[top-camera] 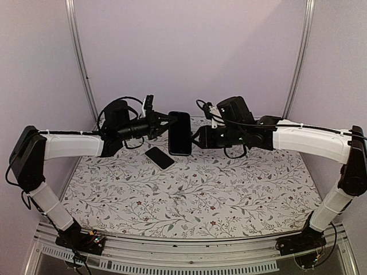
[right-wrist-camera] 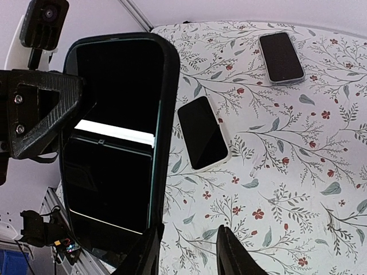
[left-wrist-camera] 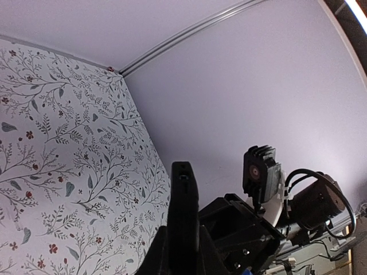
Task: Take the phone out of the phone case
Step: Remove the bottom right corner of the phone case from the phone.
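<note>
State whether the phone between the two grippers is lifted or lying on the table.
Lifted. The left gripper pinches the phone edge-on in mid-air, with the floral table well below it.

Phone case [top-camera: 179, 133] between left hand [top-camera: 167, 121], right hand [top-camera: 198, 137]; spare phone [top-camera: 159, 157] on table [top-camera: 241, 189] below.

Floral cloth [top-camera: 229, 195] bears one loose phone [right-wrist-camera: 202, 140] near another phone [right-wrist-camera: 281, 57].

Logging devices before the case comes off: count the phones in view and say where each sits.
3. A held phone is in the air, clamped by the left gripper; a nearer phone and a farther phone lie on the table. Others may be hidden.
</note>
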Robot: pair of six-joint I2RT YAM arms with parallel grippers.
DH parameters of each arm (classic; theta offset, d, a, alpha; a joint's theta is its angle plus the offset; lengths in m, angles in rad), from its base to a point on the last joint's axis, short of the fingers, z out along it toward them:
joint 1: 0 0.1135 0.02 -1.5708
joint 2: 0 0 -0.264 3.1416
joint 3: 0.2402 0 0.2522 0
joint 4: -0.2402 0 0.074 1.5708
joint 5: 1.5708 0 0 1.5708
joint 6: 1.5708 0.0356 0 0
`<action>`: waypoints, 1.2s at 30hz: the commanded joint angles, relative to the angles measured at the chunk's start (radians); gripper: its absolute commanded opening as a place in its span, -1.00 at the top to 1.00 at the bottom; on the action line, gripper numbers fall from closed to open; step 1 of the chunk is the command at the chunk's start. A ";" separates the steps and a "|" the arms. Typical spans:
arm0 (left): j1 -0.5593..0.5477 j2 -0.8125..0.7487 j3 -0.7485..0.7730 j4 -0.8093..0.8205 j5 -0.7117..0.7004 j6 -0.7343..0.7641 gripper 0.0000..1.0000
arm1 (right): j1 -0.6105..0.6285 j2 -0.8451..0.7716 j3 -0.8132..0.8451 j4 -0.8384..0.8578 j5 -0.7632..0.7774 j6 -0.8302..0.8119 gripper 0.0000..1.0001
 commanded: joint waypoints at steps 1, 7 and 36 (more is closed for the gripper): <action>-0.013 -0.066 0.003 0.294 0.035 -0.088 1.00 | 0.005 0.076 -0.019 -0.104 -0.051 -0.021 0.33; -0.009 -0.092 -0.036 0.344 -0.032 -0.091 1.00 | 0.016 0.089 -0.044 -0.120 -0.055 -0.014 0.33; 0.020 0.004 -0.064 0.788 -0.150 -0.371 1.00 | 0.054 0.037 -0.165 -0.052 -0.143 0.023 0.32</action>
